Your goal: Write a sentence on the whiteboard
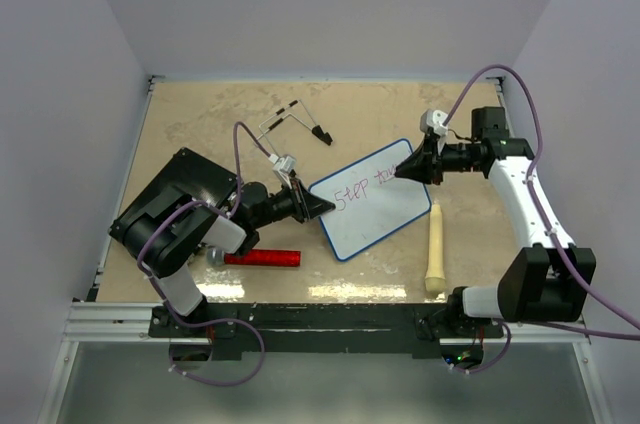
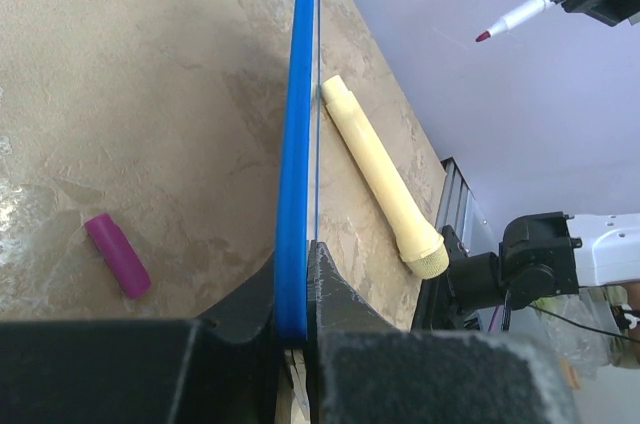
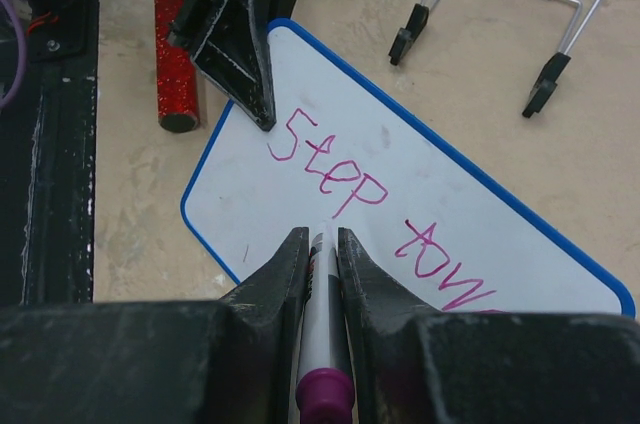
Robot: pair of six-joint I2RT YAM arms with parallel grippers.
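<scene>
Right gripper (image 3: 320, 236): clenched on a marker (image 3: 322, 329), over the whiteboard's far right end.
Marker tip: pointing at the board; contact not clear.
Whiteboard (image 3: 250, 194): held up off the table between the arms, diagonally.
Sentence (image 3: 330, 169): purple-pink "Step tow", unfinished.
Left gripper (image 2: 300, 259): pinched on the blue rim at the left edge.
Cream microphone-shaped stick (image 2: 385, 194): just beside the board.

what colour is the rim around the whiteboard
Blue, a thin band all round the whiteboard; it shows best in the right wrist view.
</scene>
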